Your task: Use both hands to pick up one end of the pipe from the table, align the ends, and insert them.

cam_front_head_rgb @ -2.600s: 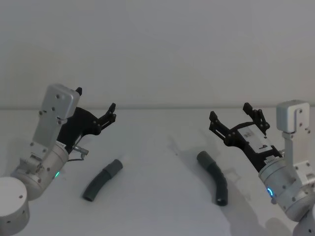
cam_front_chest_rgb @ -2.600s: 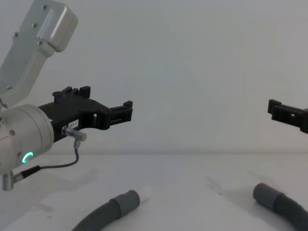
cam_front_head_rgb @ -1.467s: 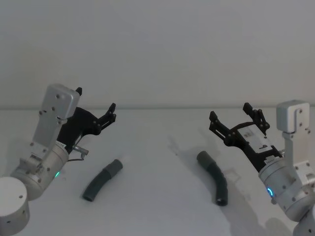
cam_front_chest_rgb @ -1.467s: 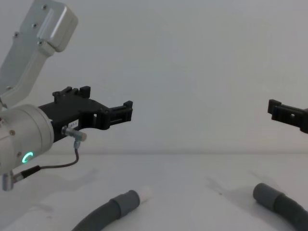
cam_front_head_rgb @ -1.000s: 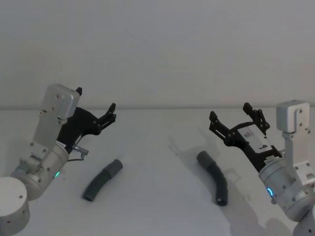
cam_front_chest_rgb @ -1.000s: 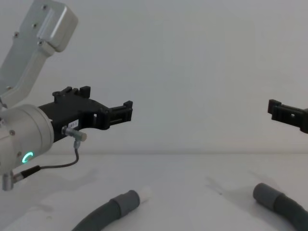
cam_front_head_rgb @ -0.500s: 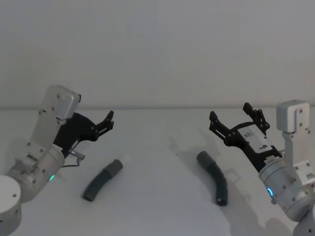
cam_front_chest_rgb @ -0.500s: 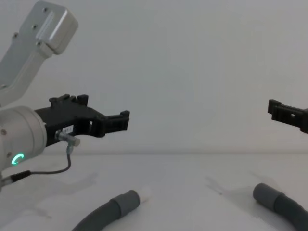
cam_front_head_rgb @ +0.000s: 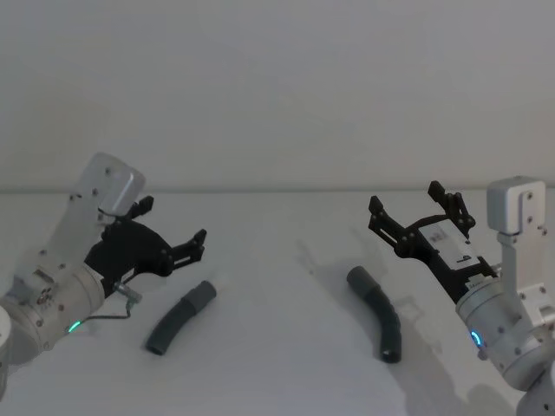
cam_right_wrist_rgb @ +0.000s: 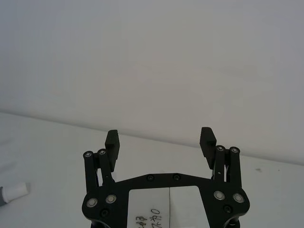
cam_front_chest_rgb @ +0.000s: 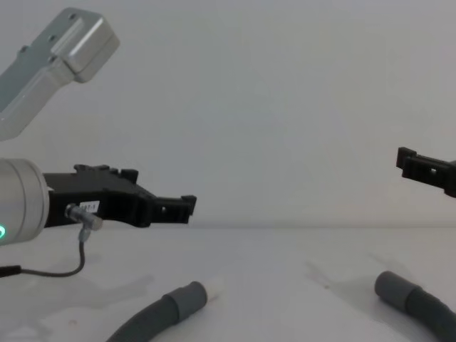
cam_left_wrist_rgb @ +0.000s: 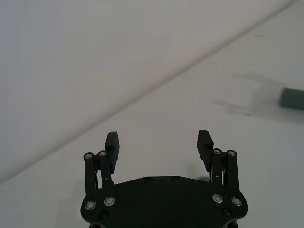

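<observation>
Left tool gapes wide and empty, low over the bench. A white-tipped pipe piece lies near, below its fingertips, untouched. Right tool is equally wide and empty, held higher, with the other pipe piece on the bench below it.

The room is softly and rather dimly lit, with no hard glare anywhere. The white worktop and the wall behind it sink into much the same flat grey, parted by one faint line. Shadows are pale and soft-edged and fall leftward, so the light seems to come from the right. One smudge lies left of the pipe, another beneath the left gripper. A green ring light glows on the left wrist and a blue light on the right. The black grippers show bright screw heads and white labels.
</observation>
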